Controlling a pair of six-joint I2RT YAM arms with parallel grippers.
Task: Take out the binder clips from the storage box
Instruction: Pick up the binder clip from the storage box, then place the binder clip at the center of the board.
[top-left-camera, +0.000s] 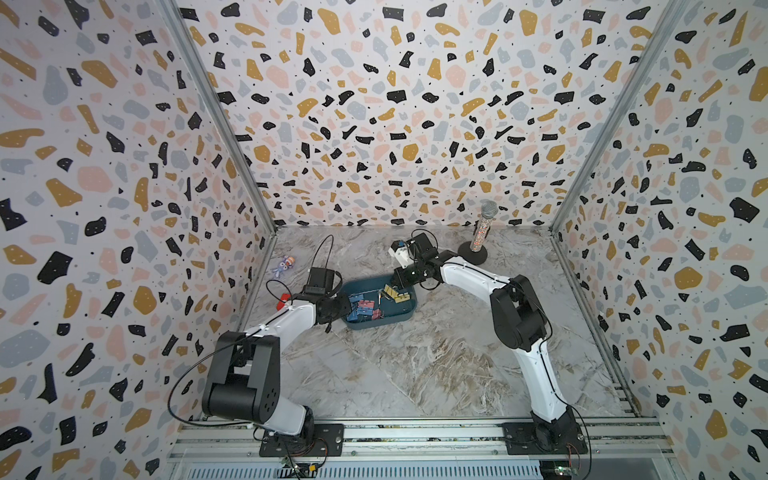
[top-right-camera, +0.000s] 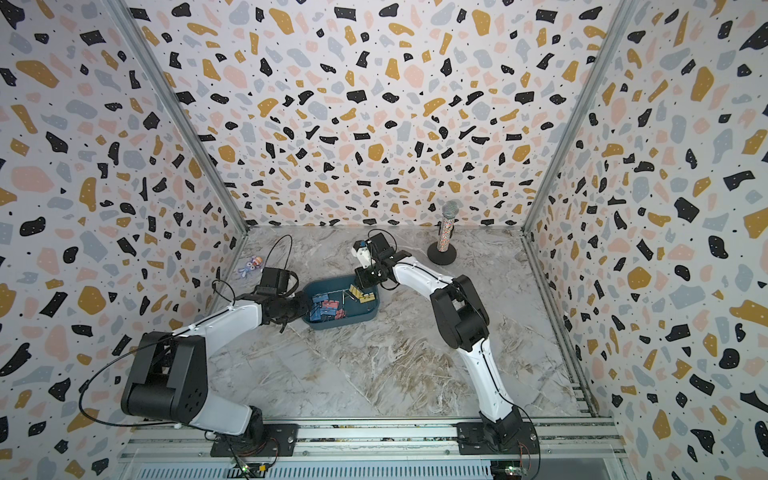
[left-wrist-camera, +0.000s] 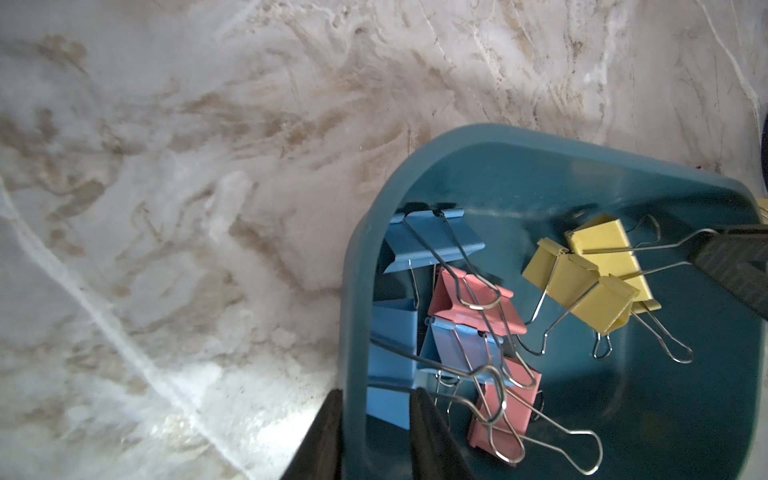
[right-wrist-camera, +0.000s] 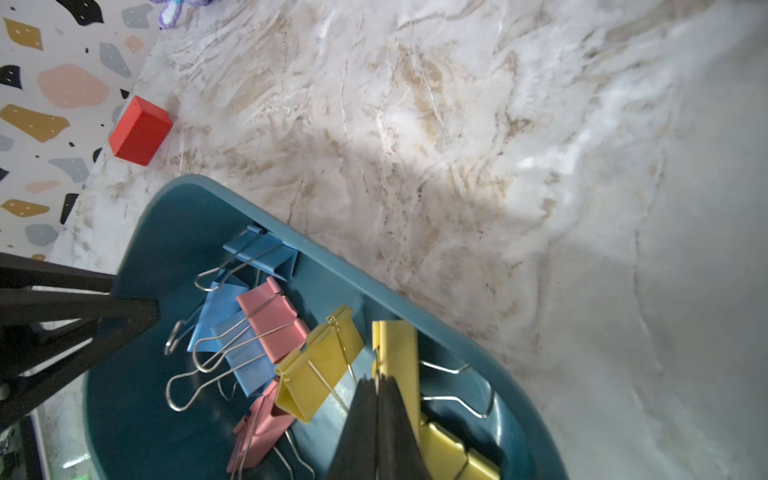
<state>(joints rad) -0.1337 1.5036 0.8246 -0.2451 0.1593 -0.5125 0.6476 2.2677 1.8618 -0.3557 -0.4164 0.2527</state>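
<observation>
The dark teal storage box (top-left-camera: 374, 326) (top-right-camera: 345, 326) sits mid-table and holds several blue, pink and yellow binder clips (top-left-camera: 365, 309) (left-wrist-camera: 473, 307). My left gripper (top-left-camera: 343, 305) (left-wrist-camera: 376, 399) is part open over the box's near wall (left-wrist-camera: 353, 291), one finger outside and one inside. My right gripper (top-left-camera: 392, 289) (right-wrist-camera: 376, 380) reaches down into the box's far end, its fingers pressed together. In the left wrist view the wire handle (left-wrist-camera: 648, 249) of a yellow binder clip (left-wrist-camera: 602, 253) (right-wrist-camera: 397, 353) runs into its tip. Two more yellow clips lie beside that one.
A red block (top-left-camera: 283, 300) (right-wrist-camera: 140, 131) lies against the left wall behind my left arm. A small purple toy figure (top-left-camera: 284, 266) sits farther back along that wall. A glittery microphone on a round black stand (top-left-camera: 482, 232) stands at the back right.
</observation>
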